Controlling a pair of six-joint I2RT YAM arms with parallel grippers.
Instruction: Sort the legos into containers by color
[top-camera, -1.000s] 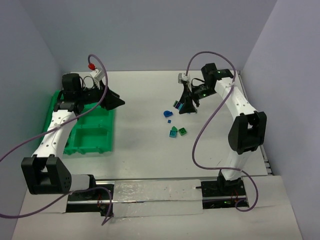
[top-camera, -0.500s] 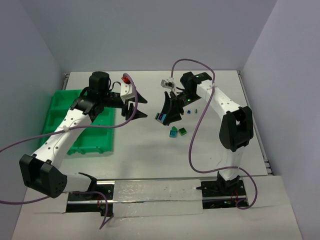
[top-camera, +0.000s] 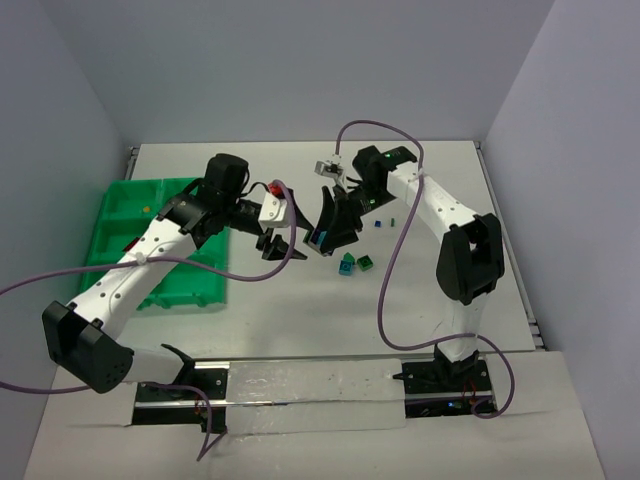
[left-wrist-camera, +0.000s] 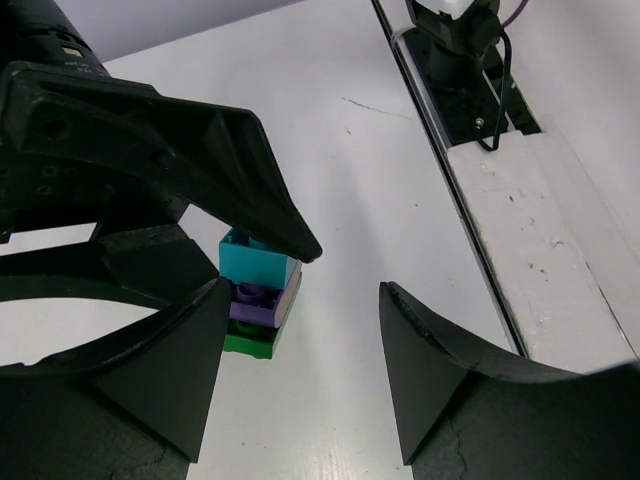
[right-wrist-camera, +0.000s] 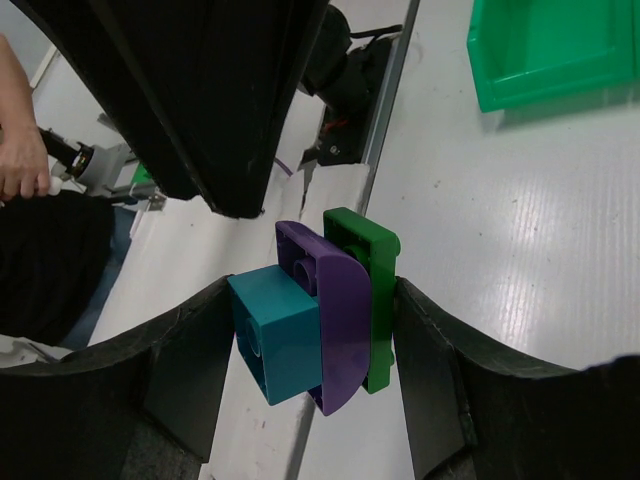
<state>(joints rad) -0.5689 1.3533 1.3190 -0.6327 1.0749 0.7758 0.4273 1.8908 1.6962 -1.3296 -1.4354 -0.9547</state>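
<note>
Both arms have swung inward since a second ago. Your left gripper (top-camera: 281, 232) is off the bright green plastic compartment tray (top-camera: 118, 215) and faces the right gripper (top-camera: 325, 232) mid-table. Right fingers are clamped on a stack of three tiny plastic bricks (right-wrist-camera: 318, 325) (teal, purple, green). Left fingers are spread apart, with the stack just ahead, untouched. A loose teal brick (top-camera: 346, 266) and a loose green brick (top-camera: 367, 263) lie nearby.
</note>
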